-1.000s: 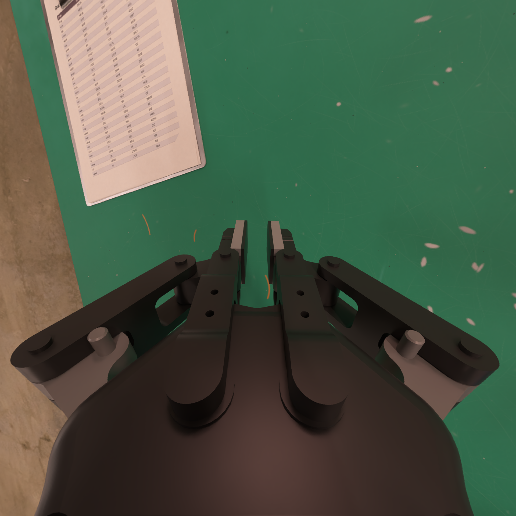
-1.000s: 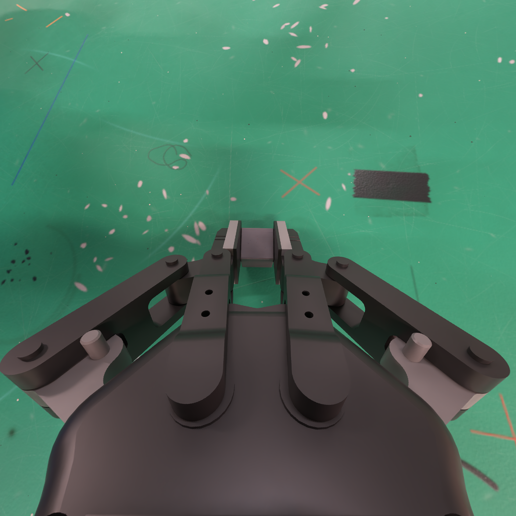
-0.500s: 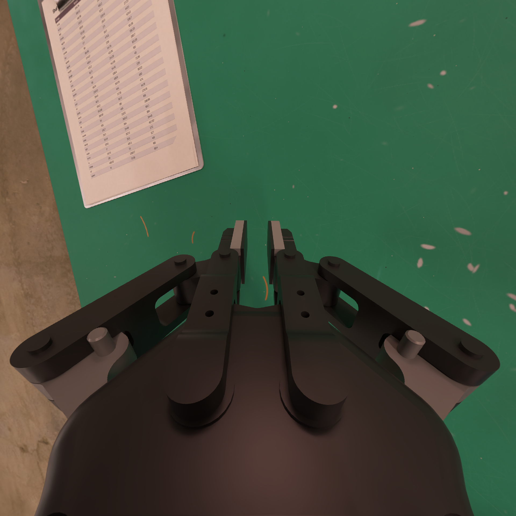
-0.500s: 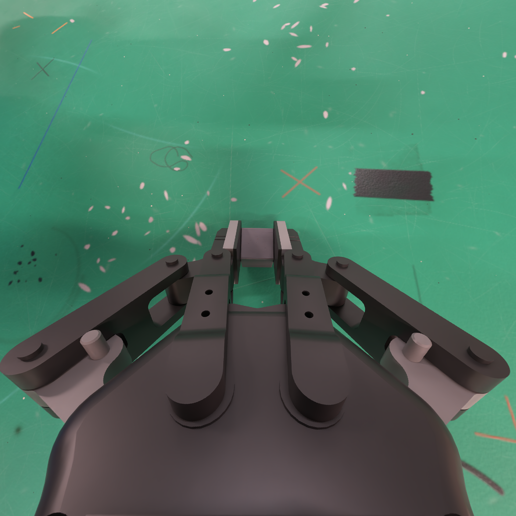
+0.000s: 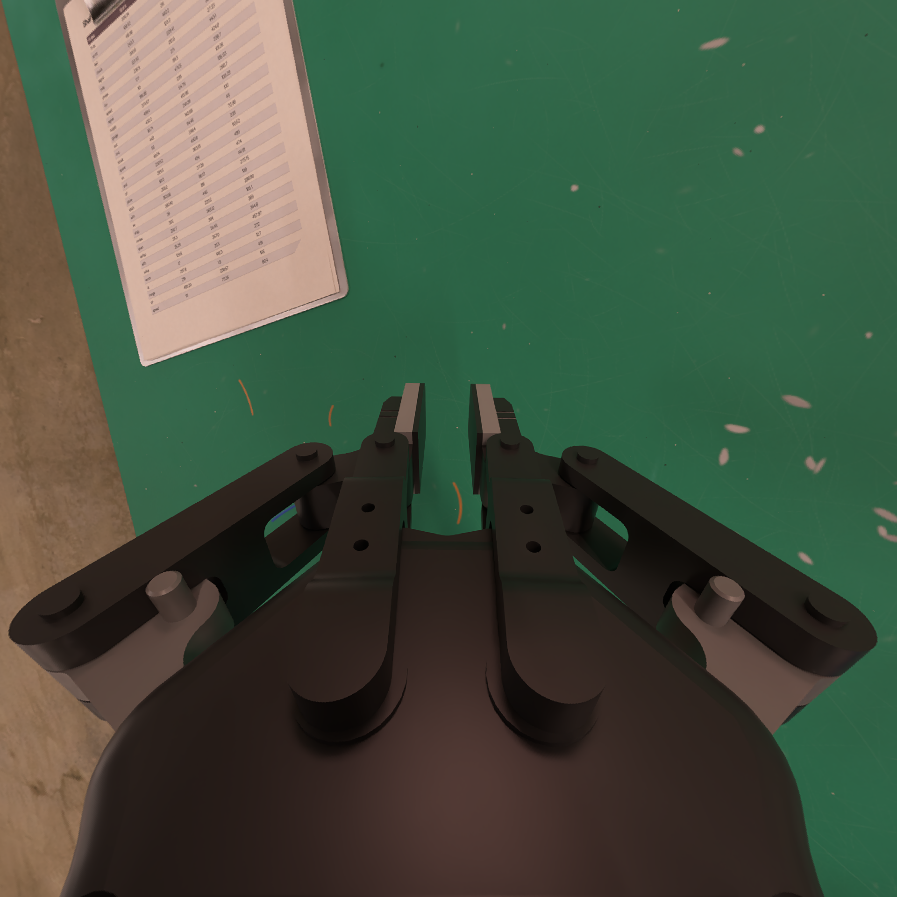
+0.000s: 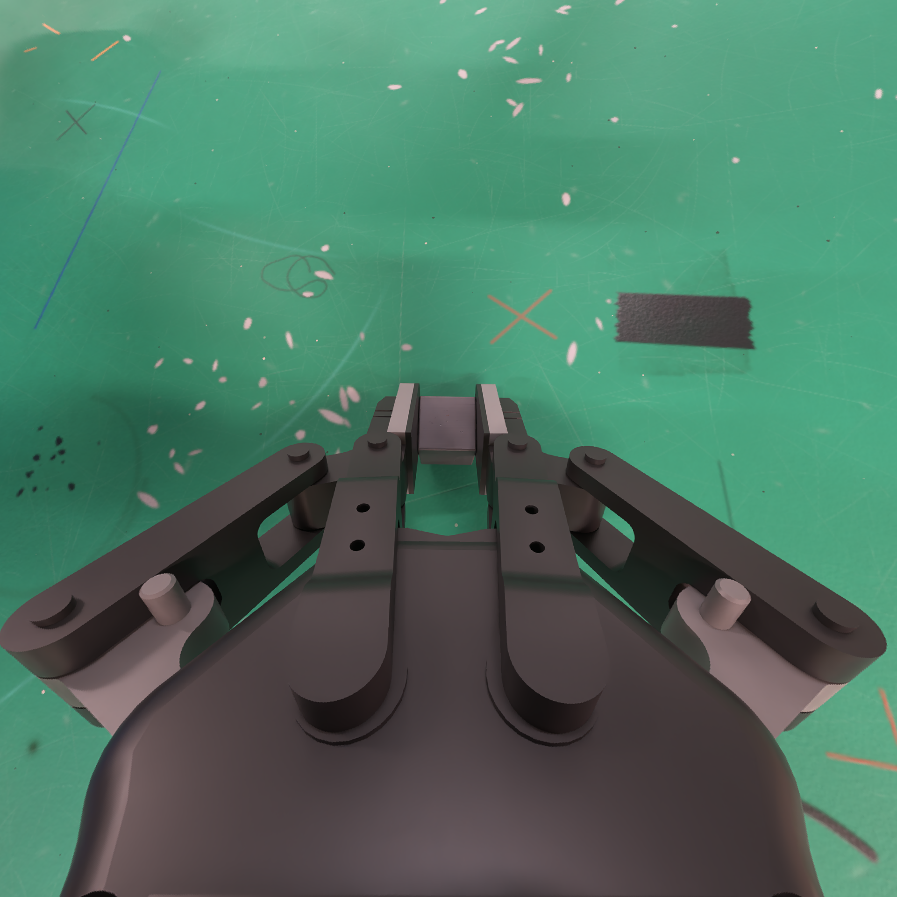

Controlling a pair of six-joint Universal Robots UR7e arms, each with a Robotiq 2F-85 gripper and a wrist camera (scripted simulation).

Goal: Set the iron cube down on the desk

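Observation:
The iron cube [image 6: 446, 428] is a small grey metal block held between the pads of my right gripper [image 6: 447, 406], which is shut on it. It hangs low over the green desk mat [image 6: 437, 194], with its shadow close beneath it; I cannot tell whether it touches. My left gripper [image 5: 447, 406] is empty, its jaws only a narrow gap apart, above bare green mat [image 5: 582, 242] near the desk's left edge.
A clipboard with a printed sheet [image 5: 204, 160] lies left of and beyond the left gripper, and brown floor [image 5: 43, 388] shows past the mat's left edge. A strip of black tape [image 6: 684, 320], an orange X mark [image 6: 522, 316] and scattered pale flecks lie ahead of the right gripper.
Both views have drifted slightly: the clipboard slid a little left and down, and the right view's marks slid slightly right. The right gripper's grip on the cube is unchanged.

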